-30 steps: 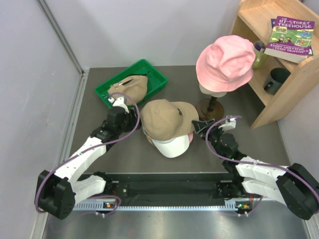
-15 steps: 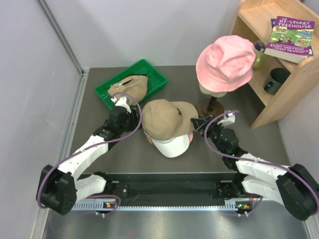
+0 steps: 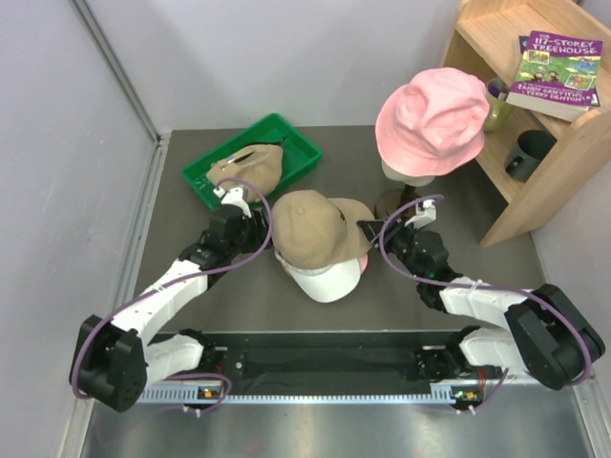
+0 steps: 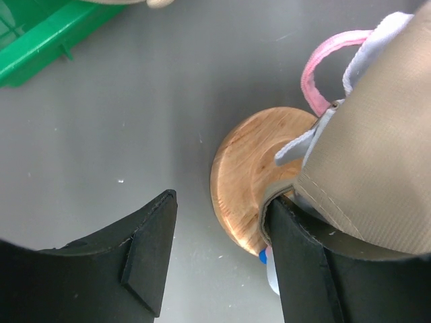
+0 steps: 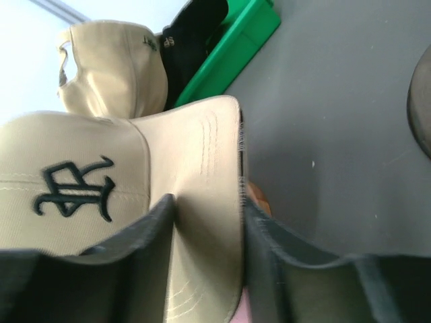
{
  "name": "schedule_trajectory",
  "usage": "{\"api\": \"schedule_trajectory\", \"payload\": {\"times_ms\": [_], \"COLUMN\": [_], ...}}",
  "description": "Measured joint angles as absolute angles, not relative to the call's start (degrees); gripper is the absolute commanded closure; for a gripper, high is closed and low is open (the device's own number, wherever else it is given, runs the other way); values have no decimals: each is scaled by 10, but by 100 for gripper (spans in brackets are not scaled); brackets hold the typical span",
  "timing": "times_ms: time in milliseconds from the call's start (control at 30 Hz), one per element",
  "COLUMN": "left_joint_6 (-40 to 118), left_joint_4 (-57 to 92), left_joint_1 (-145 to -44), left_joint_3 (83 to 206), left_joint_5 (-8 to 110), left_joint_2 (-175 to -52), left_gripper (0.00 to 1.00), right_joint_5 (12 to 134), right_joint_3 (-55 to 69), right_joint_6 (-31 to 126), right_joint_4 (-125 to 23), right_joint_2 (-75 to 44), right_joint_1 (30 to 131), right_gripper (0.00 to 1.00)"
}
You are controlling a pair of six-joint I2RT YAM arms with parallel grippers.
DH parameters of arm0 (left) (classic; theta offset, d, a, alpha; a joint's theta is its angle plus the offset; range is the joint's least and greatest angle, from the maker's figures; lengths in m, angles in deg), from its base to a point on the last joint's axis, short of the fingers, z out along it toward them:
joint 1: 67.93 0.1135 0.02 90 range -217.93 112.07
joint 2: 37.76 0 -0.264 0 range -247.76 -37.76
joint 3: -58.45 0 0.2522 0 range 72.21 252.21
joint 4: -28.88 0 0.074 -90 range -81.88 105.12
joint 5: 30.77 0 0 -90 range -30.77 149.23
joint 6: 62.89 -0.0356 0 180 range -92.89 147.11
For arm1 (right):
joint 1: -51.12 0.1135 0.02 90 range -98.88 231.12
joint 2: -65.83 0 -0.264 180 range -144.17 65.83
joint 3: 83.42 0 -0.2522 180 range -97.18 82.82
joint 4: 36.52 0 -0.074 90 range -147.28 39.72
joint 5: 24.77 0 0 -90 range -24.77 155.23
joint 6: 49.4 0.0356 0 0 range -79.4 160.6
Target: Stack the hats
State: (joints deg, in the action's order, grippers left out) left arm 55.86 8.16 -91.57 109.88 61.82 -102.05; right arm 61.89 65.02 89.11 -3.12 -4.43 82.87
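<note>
From above, the tan cap [image 3: 315, 221] sat on a white cap [image 3: 329, 281] on the counter [image 3: 248, 296], just in front of the green tray [image 3: 296, 143]. A second tan cap [image 3: 250, 172] lay in that tray. Well to the right of the tray, a pink hat [image 3: 431, 114] sat on a head form. The left gripper [image 3: 256, 214] was at the stacked caps' near-tray side. The right gripper [image 3: 368, 232] was at their far side, against the tan cap's peak.

In the left wrist view, the left gripper [image 4: 222, 202] had its jaws wide, with the tan cap's edge between them, against the right-hand jaw. The tan cap [image 4: 384, 155] lay over the right-hand jaw only. A pink strap [image 4: 316, 60] looped out beyond it, and the tray [image 4: 40, 37] showed at the top left.

In the right wrist view, the right gripper [image 5: 207, 202] had its jaws narrowed onto the peak of the tan cap [image 5: 81, 155], and the peak filled the gap. Beyond it, the second tan cap [image 5: 114, 64] lay in the tray [image 5: 249, 33].
</note>
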Motion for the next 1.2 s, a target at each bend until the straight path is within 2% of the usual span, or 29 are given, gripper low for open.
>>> {"api": "schedule_trajectory", "payload": {"times_ms": [67,367,433,500,533,633,800,833,933,1200], "left_joint_6": [559,572,572,572,572,571,563,558,546,528], "left_joint_4": [83,83,83,81,79,64,14,4,-28,-123], "left_joint_1": [-916,-916,-916,-916,-916,-916,-915,-915,-915,-916], "left_joint_3": [1092,1075,1075,1075,1075,1075,1075,1075,1076,1100], "left_joint_5": [620,629,628,629,630,636,659,664,680,722], "left_joint_2": [-1021,-1020,-1020,-1020,-1019,-1012,-954,-936,-890,-816], "left_gripper": [40,37,33,25,13,2,1,1,1,1], "right_joint_5": [624,646,650,652,654,659,659,657,644,584], "right_joint_3": [650,651,650,650,650,647,647,647,647,648], "right_joint_6": [900,907,907,907,907,900,859,849,826,792], "right_joint_4": [-24,2,6,7,7,-4,-91,-113,-175,-332], "right_joint_2": [-46,-72,-78,-83,-85,-81,-42,-26,34,261], "right_joint_1": [819,807,806,805,805,804,802,802,802,802], "right_gripper": [74,76,75,70,64,50,34,27,20,16]}}
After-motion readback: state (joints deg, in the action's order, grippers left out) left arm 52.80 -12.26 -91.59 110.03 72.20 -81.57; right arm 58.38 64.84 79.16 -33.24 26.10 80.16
